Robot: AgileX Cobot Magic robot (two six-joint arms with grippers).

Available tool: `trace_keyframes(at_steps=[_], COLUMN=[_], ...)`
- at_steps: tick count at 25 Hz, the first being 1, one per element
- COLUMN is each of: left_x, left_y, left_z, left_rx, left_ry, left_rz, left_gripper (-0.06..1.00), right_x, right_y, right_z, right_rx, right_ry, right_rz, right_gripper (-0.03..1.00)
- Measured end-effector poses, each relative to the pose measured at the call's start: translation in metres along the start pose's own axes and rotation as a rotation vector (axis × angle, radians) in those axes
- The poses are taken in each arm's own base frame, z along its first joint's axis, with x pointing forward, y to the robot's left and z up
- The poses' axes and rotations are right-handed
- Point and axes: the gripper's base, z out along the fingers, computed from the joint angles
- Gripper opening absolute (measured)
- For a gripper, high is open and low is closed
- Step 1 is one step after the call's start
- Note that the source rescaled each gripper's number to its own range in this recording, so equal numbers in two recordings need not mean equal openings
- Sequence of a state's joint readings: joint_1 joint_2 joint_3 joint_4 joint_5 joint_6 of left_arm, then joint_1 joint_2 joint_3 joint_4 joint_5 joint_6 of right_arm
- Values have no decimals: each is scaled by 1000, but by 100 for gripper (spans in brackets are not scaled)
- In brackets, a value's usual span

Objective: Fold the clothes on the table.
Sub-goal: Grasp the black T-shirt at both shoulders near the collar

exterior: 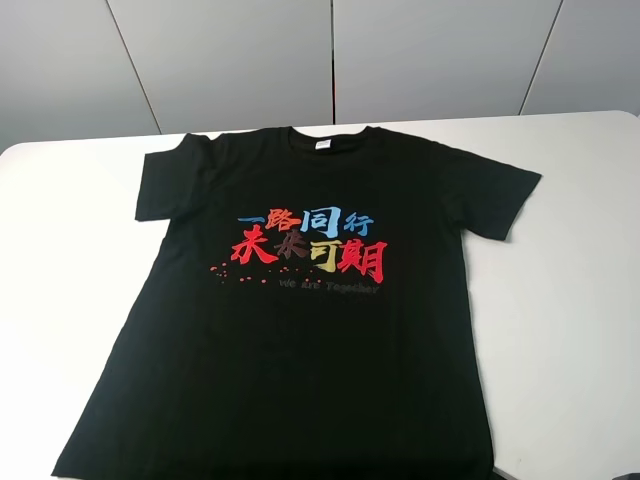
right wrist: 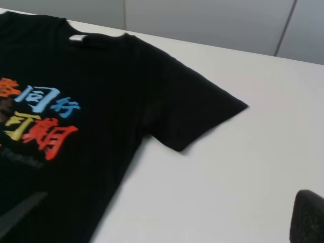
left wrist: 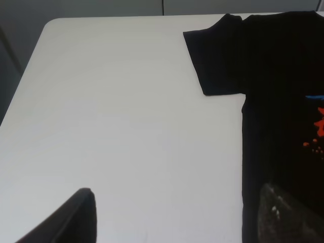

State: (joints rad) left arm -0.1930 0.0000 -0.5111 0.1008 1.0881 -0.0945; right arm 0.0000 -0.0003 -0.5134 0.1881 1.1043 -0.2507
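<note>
We see a black shirt (exterior: 320, 350) lying flat on a big white table (exterior: 570, 330), front side up. Its neck points to the far edge of the table, by the grey wall (exterior: 430, 50), and a little white tag (exterior: 322, 146) shows inside the neck. Both short sleeves (exterior: 170, 185) are spread out to the sides. On the chest there are big letters (exterior: 310, 245) in red, blue and yellow, with a row of small grey words (exterior: 325, 287) just under them. The bottom of the shirt runs out of the high picture. Bare white table shows on both sides of the shirt. Our left hand (left wrist: 177, 195) is spread wide and holds nothing. One of its fingers (left wrist: 76, 220) is above bare table. The other is above the side of the shirt, past the sleeve. Our right hand (right wrist: 172, 202) is spread wide too and holds nothing. One of its fingers (right wrist: 309, 220) is above bare table, and the other is above the black cloth near the letters. No finger touches the cloth.
</note>
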Motion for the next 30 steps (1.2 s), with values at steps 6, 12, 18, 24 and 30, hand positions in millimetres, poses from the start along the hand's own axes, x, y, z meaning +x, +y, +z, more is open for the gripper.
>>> trace_keyframes(at_steps=[6,12,18,24,30], left_x=[-2,-52,-130,-203,-262], left_y=[0,-1,-11,-23,-40], left_z=[-1,-10,33,121,226], left_rx=[2,5,48,46,71], left_ry=[-20,-248,-366,-227,-23], left_rz=[-19,-56,-108,-91,-15], left_gripper=[90,90,90,90,87], right_x=[-4,-61,-147,-195,-186], right_y=[-1,-19,-46,-69,-56], right_z=[-1,9,72,183,277], right_rx=[7,89,88,0,-184], right_ry=[-42,-67,66,253,448], right_rz=[68,74,-37,-71,-243], right_gripper=[100,100,100,97,94])
